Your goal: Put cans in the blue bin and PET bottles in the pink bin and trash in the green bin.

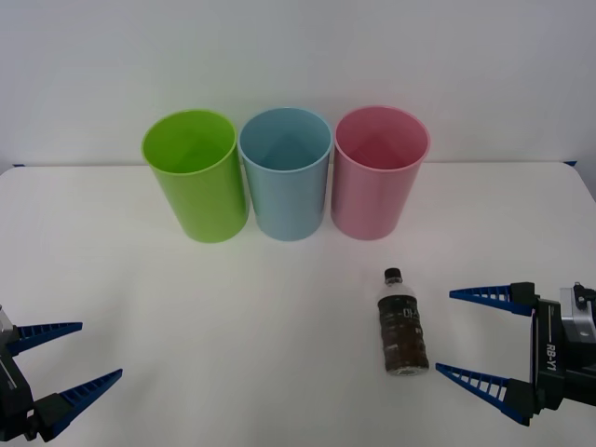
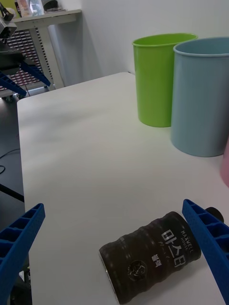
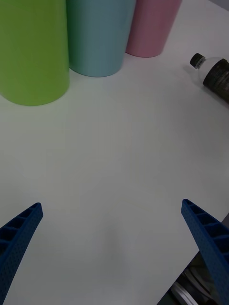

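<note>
A small PET bottle (image 1: 402, 323) with dark liquid and a black cap lies on its side on the white table, cap toward the bins. It also shows close up as the bottle (image 2: 152, 255) and at the edge as the bottle (image 3: 214, 74). My right gripper (image 1: 445, 333) stands open just right of it, fingers pointing at it without touching. At the back stand the green bin (image 1: 196, 175), the blue bin (image 1: 286, 172) and the pink bin (image 1: 377, 172) in a row. My left gripper (image 1: 101, 352) is open at the front left, holding nothing.
The white table (image 1: 233, 317) runs to a wall behind the bins. In the right wrist view, the table's left edge (image 2: 20, 143) drops off toward a shelf unit (image 2: 33, 43) and my other arm's blue fingers (image 2: 21, 74).
</note>
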`<move>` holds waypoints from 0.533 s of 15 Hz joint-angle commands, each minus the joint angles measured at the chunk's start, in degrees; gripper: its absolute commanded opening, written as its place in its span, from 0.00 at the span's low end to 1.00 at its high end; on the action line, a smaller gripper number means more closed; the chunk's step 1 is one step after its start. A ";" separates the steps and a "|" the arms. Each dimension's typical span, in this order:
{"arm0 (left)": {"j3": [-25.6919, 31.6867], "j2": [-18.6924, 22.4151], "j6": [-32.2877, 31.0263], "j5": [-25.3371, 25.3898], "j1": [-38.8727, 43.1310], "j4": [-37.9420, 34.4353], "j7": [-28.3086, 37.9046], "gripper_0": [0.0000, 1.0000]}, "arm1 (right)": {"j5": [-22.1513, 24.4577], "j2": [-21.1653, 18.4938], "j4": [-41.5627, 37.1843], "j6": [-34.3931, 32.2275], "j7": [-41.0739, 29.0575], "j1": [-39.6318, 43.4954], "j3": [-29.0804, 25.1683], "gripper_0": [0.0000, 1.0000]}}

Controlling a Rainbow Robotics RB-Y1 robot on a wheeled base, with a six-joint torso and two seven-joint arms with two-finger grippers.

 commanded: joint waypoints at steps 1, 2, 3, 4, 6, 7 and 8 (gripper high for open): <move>0.00 0.00 0.00 0.00 0.00 0.00 0.00 1.00 | 0.00 0.00 0.00 0.00 0.00 0.00 0.00 1.00; 0.00 0.00 0.00 0.00 0.00 0.00 0.00 1.00 | 0.00 0.00 0.00 0.00 0.00 0.00 0.00 1.00; 0.00 0.00 0.00 0.00 0.00 0.00 0.00 1.00 | 0.00 0.00 0.00 0.00 0.00 0.00 0.00 1.00; 0.00 0.00 0.00 0.00 0.00 0.00 0.00 1.00 | 0.00 0.00 0.00 0.00 0.00 0.00 0.00 1.00; 0.00 0.00 0.00 0.00 0.00 0.00 0.00 1.00 | 0.00 0.00 0.00 0.00 0.00 0.00 0.00 1.00; 0.00 0.00 0.00 0.00 0.00 0.00 0.00 1.00 | 0.00 0.00 0.00 0.00 0.00 0.00 0.00 1.00; 0.00 0.00 0.00 0.00 0.00 0.00 0.00 1.00 | 0.00 0.00 0.00 0.00 0.00 0.00 0.00 1.00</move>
